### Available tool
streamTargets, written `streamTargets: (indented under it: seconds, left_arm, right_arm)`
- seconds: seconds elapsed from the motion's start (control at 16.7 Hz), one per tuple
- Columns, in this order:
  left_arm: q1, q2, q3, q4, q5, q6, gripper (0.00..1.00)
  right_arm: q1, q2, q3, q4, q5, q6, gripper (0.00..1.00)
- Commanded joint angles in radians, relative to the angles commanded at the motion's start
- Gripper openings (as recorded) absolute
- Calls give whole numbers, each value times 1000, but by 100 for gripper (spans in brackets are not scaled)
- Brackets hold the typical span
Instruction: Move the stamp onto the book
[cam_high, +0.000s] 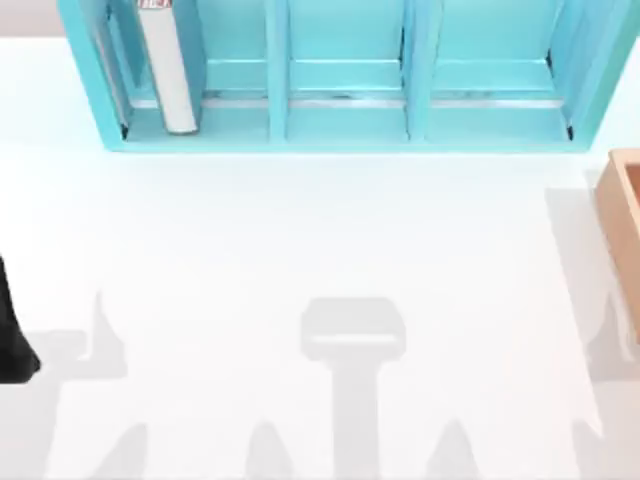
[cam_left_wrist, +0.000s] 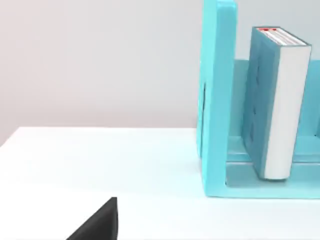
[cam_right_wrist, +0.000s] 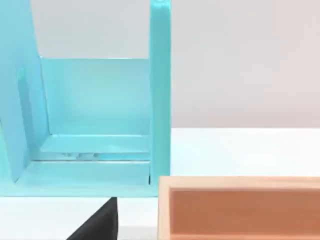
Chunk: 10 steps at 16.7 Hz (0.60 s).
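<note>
The stamp is out of view. The book (cam_high: 166, 70) has a teal-blue cover and white page edges. It stands upright in the leftmost compartment of the turquoise shelf unit (cam_high: 345, 120) at the back of the table. The left wrist view looks at the book (cam_left_wrist: 280, 100) from the table's left side. A black part of my left arm (cam_high: 15, 330) sits at the table's left edge, far from the book. A black corner of my left gripper (cam_left_wrist: 97, 222) shows low in the left wrist view. In the right wrist view a similar black corner of my right gripper (cam_right_wrist: 97, 222) shows.
A light-wood box with raised walls (cam_high: 622, 215) stands at the table's right edge, in front of the shelf unit's right end (cam_right_wrist: 160, 100). It lies close before the right wrist camera as a light-wood box (cam_right_wrist: 240, 207). Arm shadows fall across the white table's front half (cam_high: 350, 340).
</note>
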Motion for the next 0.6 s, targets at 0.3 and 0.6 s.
streamTargets:
  seconds: [0.3,0.6]
  left_arm:
    - [-13,62,30,52,-11,0,100]
    - [-67,378,159,273,-57,-2,100]
  right_arm:
    - [0,0,0,0,0,0,100]
    - [0,0,0,0,0,0,100]
